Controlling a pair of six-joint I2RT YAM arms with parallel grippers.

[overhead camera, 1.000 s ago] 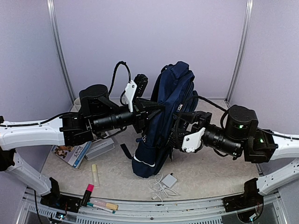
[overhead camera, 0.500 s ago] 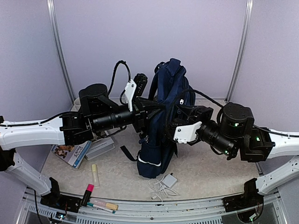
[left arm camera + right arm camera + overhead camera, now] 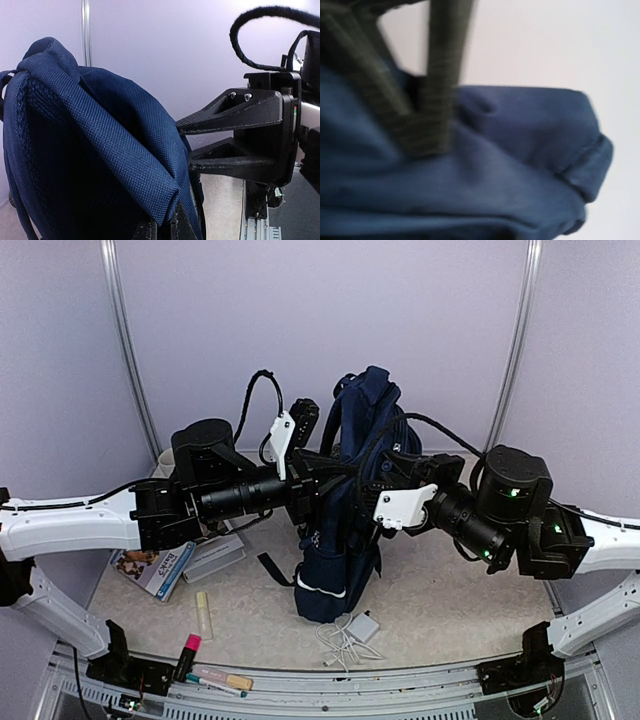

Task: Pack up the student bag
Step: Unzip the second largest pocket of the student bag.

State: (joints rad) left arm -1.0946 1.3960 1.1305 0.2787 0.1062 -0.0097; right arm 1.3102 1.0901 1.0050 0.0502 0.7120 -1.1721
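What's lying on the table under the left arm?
A picture-cover book and a flat grey case lie there, side by side; the left arm covers their far ends, so anything farther back is hidden.

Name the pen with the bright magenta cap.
The black-bodied marker, leftmost at the front edge; the pale yellow stick and teal pen have no such cap.

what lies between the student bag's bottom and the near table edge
A small white charger with its coiled cable, close to the student bag; seen in the top view.
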